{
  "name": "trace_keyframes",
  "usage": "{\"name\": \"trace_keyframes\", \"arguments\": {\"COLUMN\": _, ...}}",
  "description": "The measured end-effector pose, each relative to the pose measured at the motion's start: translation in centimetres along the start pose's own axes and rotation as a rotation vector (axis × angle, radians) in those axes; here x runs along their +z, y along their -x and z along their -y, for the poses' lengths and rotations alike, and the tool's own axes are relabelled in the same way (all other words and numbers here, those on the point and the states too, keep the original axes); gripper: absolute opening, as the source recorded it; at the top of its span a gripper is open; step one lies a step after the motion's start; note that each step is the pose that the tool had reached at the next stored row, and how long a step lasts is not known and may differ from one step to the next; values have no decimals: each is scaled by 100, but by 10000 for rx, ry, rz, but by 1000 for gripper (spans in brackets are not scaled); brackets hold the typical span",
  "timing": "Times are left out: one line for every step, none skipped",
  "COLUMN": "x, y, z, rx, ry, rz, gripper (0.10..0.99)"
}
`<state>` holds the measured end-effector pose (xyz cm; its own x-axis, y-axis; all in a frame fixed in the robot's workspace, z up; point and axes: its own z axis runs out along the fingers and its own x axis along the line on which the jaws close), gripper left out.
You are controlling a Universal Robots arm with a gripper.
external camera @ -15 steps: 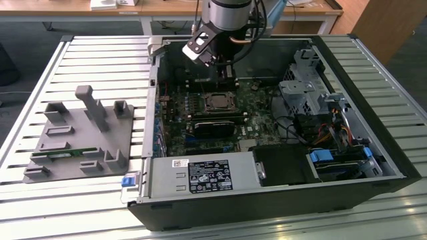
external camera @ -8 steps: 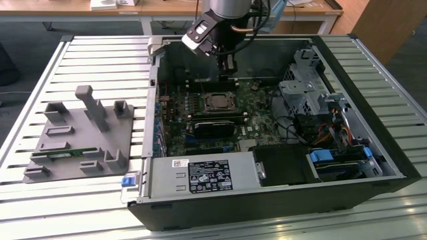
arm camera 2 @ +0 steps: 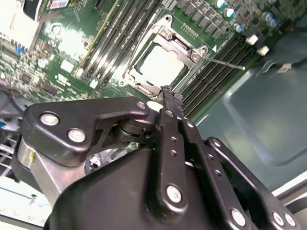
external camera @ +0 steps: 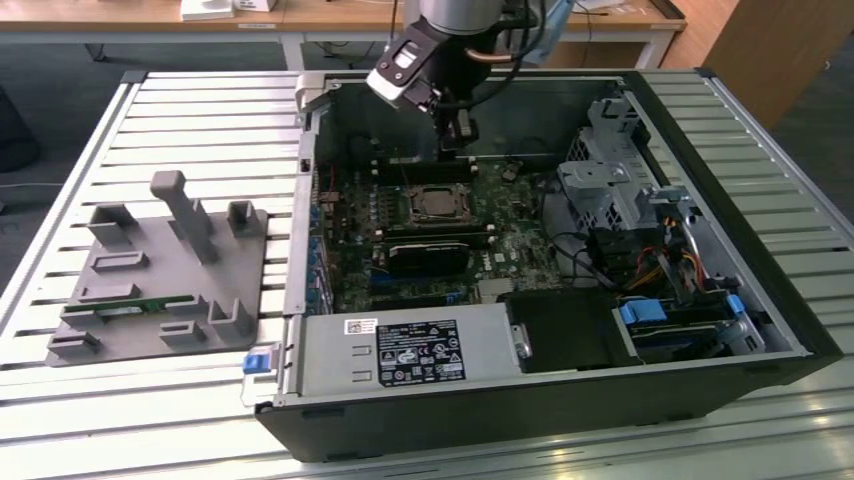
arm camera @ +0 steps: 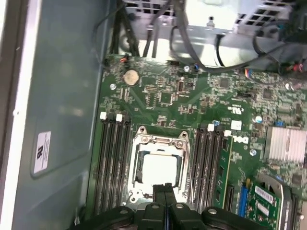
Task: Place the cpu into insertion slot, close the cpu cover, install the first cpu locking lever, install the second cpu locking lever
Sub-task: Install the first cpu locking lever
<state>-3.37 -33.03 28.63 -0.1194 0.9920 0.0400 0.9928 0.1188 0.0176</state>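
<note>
The cpu (external camera: 434, 204) lies flat in its socket on the green motherboard (external camera: 514, 225), its pale silvery top showing in both wrist views (arm camera: 158, 168) (arm camera 2: 165, 64). The cpu cover (arm camera: 159, 142) (arm camera 2: 181, 44), a silvery frame, lies down around it. A thin metal locking lever (arm camera 2: 225, 63) sticks out sideways from one socket corner, and another (arm camera: 190, 167) runs along the socket's side. My gripper (external camera: 454, 152) hangs just above the far edge of the socket, shut with nothing between its black fingertips (arm camera: 165, 188) (arm camera 2: 171, 97).
The open computer case (external camera: 747, 300) surrounds the board, with a drive cage (external camera: 614, 180) and cables at the exterior view's right and a power supply (external camera: 400, 355) in front. Memory slots (arm camera: 111, 163) flank the socket. A grey parts fixture (external camera: 160, 270) stands outside, at the exterior view's left.
</note>
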Motion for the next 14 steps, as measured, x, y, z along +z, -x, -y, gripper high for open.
{"name": "trace_keyframes", "arguments": {"x": 0, "y": 0, "z": 0, "rx": -179, "ry": -7, "rz": -4, "gripper": 106}}
{"name": "trace_keyframes", "arguments": {"x": 0, "y": 0, "z": 0, "rx": -375, "ry": -15, "rz": -6, "gripper": 106}}
{"name": "trace_keyframes", "arguments": {"x": 1, "y": 0, "z": 0, "rx": -555, "ry": -22, "rz": -8, "gripper": 106}}
{"name": "trace_keyframes", "arguments": {"x": 1, "y": 0, "z": 0, "rx": -718, "ry": -29, "rz": -11, "gripper": 106}}
{"name": "trace_keyframes", "arguments": {"x": 2, "y": 0, "z": 0, "rx": -870, "ry": -35, "rz": -13, "gripper": 106}}
{"name": "trace_keyframes", "arguments": {"x": 2, "y": 0, "z": 0, "rx": -1014, "ry": -41, "rz": -16, "gripper": 106}}
{"name": "trace_keyframes", "arguments": {"x": 2, "y": 0, "z": 0, "rx": -1154, "ry": -46, "rz": -18, "gripper": 106}}
{"name": "trace_keyframes", "arguments": {"x": 2, "y": 0, "z": 0, "rx": -1306, "ry": -53, "rz": -18, "gripper": 106}}
{"name": "trace_keyframes", "arguments": {"x": 2, "y": 0, "z": 0, "rx": -1443, "ry": -58, "rz": -20, "gripper": 106}}
{"name": "trace_keyframes", "arguments": {"x": 2, "y": 0, "z": 0, "rx": -1594, "ry": -65, "rz": -22, "gripper": 106}}
{"name": "trace_keyframes", "arguments": {"x": 2, "y": 0, "z": 0, "rx": -1759, "ry": -71, "rz": -25, "gripper": 106}}
{"name": "trace_keyframes", "arguments": {"x": 3, "y": 0, "z": 0, "rx": -1931, "ry": -78, "rz": -28, "gripper": 106}}
{"name": "trace_keyframes", "arguments": {"x": 3, "y": 0, "z": 0, "rx": -2097, "ry": -85, "rz": -31, "gripper": 106}}
{"name": "trace_keyframes", "arguments": {"x": 3, "y": 0, "z": 0, "rx": -2262, "ry": -91, "rz": -34, "gripper": 106}}
